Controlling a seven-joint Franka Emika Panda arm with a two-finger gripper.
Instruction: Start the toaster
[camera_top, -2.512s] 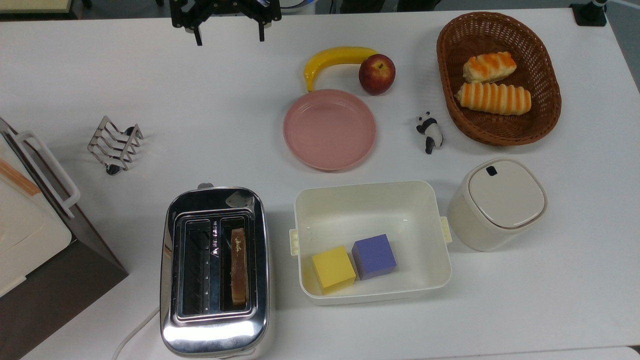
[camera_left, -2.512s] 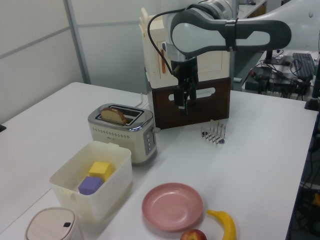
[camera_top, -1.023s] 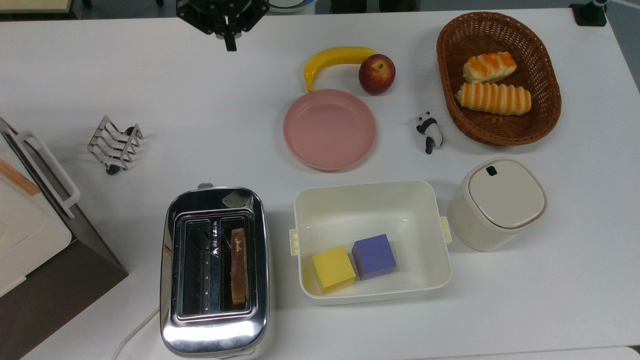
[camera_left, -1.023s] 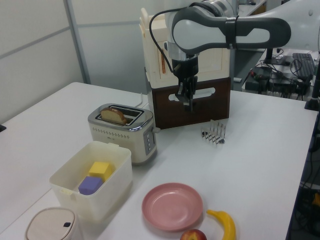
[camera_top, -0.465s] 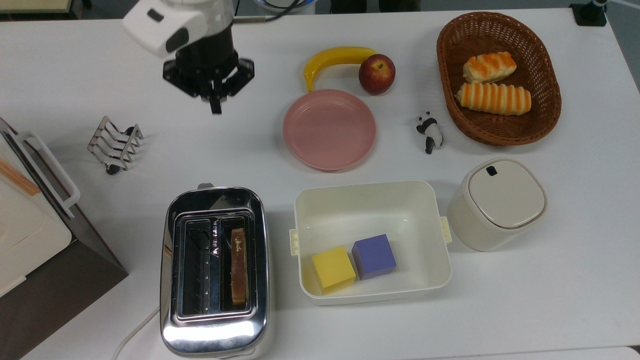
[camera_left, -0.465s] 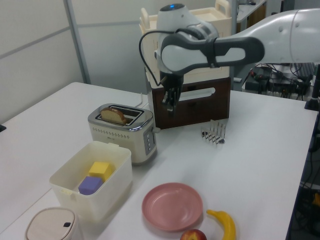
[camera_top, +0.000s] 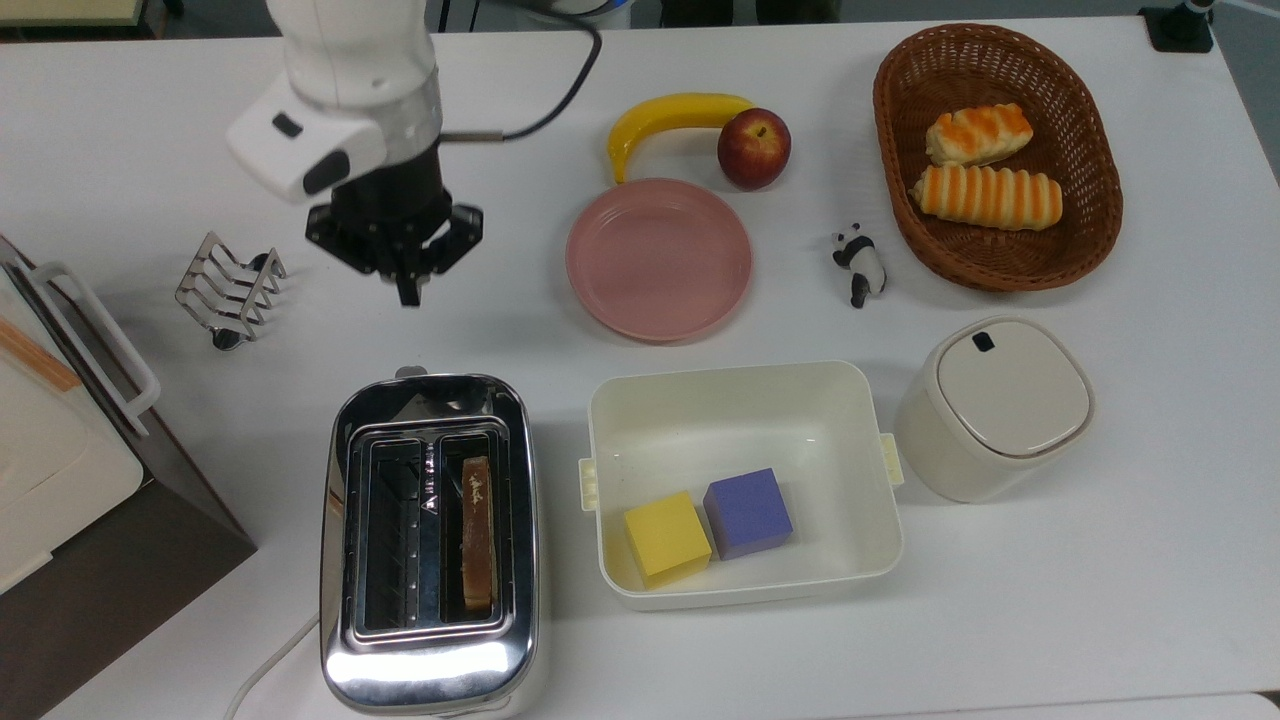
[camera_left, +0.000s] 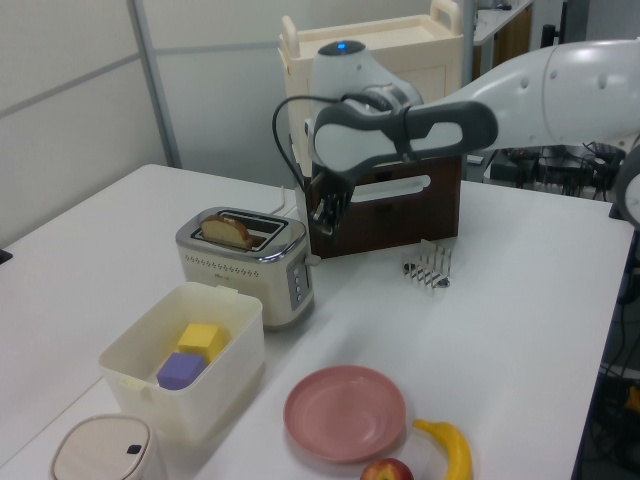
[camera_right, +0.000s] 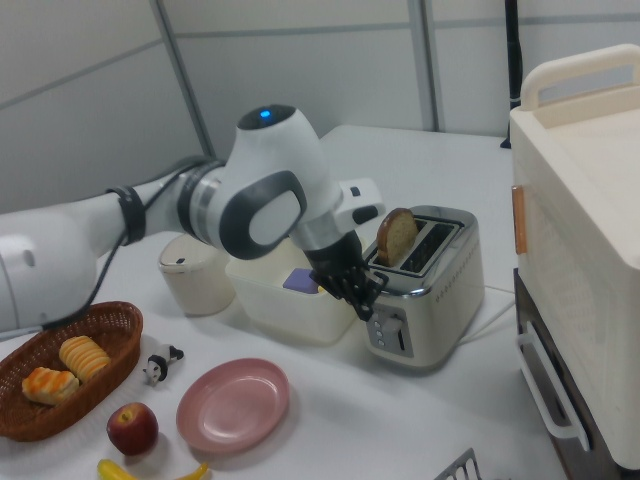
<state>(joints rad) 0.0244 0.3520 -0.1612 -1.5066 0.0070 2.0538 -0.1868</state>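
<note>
In the top view the toaster (camera_top: 430, 545) stands near the table's (camera_top: 150, 150) bottom edge, left of centre, with a slice of bread (camera_top: 478, 535) upright in its right slot. The gripper (camera_top: 408, 297) hangs above bare table just beyond the toaster's upper end, fingers pinched together and holding nothing.

In the left view the gripper (camera_left: 322, 226) hovers just above the toaster's (camera_left: 245, 262) control end; the bread (camera_left: 226, 231) sits proud of the slot, so the lever is probably not pressed yet and that push remains.

In the right view the gripper (camera_right: 371, 302) is beside the toaster's (camera_right: 425, 283) front panel. The white table also carries a basket, plate and fruit; grey partition walls stand behind
</note>
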